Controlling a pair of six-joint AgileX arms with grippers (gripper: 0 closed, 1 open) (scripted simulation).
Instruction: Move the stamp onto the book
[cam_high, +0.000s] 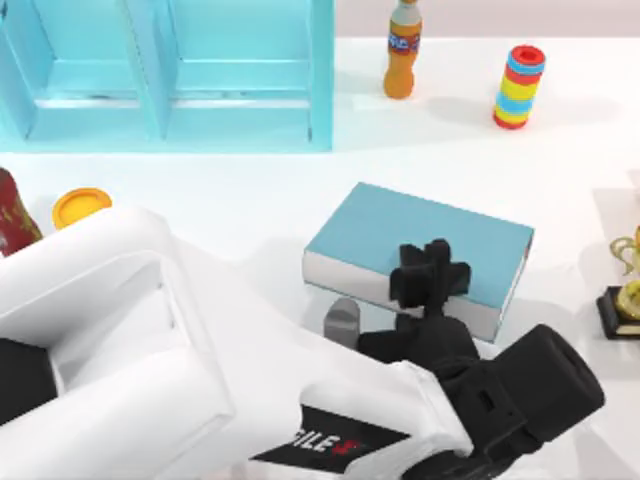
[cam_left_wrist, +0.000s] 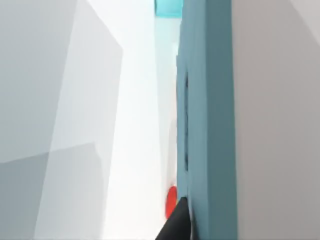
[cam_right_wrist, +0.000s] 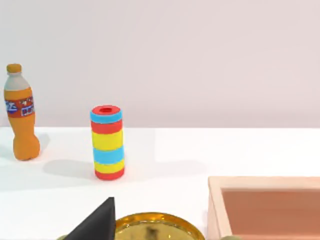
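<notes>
Your L gripper (cam_high: 430, 275) hangs over the book (cam_high: 400, 235) at its 6 o'clock edge, about mid-length, w/ the arm reaching in from 7 o'clock. The book lies flat mid-table, long axis running roughly 10 to 4.

I can't tell whether the tool is spread or pinching. The stamp isn't clearly made out. A red patch (cam_left_wrist: 171, 202) sits close against the book's teal side in the L wrist view, and it may be the stamp, but that's a guess.

Judged step: the place phase, w/ the tool at the book.

- **Next move:** you'd want to shift toward 12 o'clock so the set-down lands well inside the cover, not on the lip, then lower straight and release.
- **Edges:** the 6 o'clock edge is right under the tool, so a drop here could tip off onto the table (cam_high: 250, 200).
- **Open room:** there's bare tabletop at 9 and 12 o'clock of the book.
- **Obstacles:** the cabinet (cam_high: 170, 80) is at 10-11, the orange bottle (cam_high: 402, 50) at 12, the striped cylinder (cam_high: 519, 87) at 1 and the trophy (cam_high: 625, 290) at 3. All stand well apart from the book.

R arm is idle over by the trophy.
</notes>
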